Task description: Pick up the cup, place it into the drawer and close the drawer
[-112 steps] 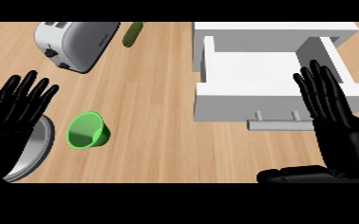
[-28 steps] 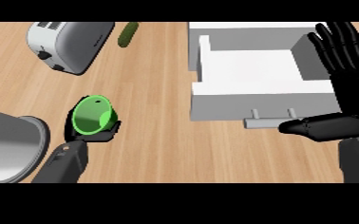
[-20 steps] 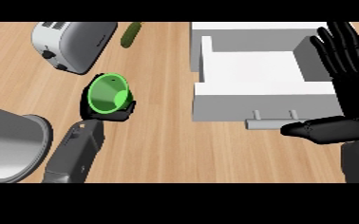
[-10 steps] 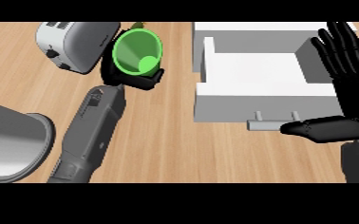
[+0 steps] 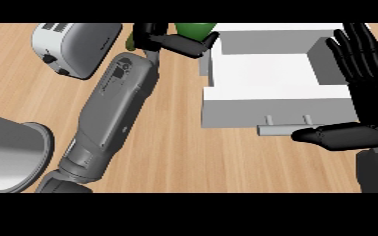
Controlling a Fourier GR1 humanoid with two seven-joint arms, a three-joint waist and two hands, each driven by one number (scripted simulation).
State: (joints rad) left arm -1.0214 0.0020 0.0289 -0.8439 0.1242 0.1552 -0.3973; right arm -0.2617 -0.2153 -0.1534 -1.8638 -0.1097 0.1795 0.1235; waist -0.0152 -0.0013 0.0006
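With the left hand curled round the green cup, we're up at the far left corner of the open drawer, and the cup isn't yet over its bare floor. What it wants now, I'd say, is a carry to the right, clearing that white side wall, then a gentle lowering into the middle before the fingers let go. The right hand rests open, fingers up, by the drawer's right side, handy for the handle afterwards. Mind the toaster beside the forearm.
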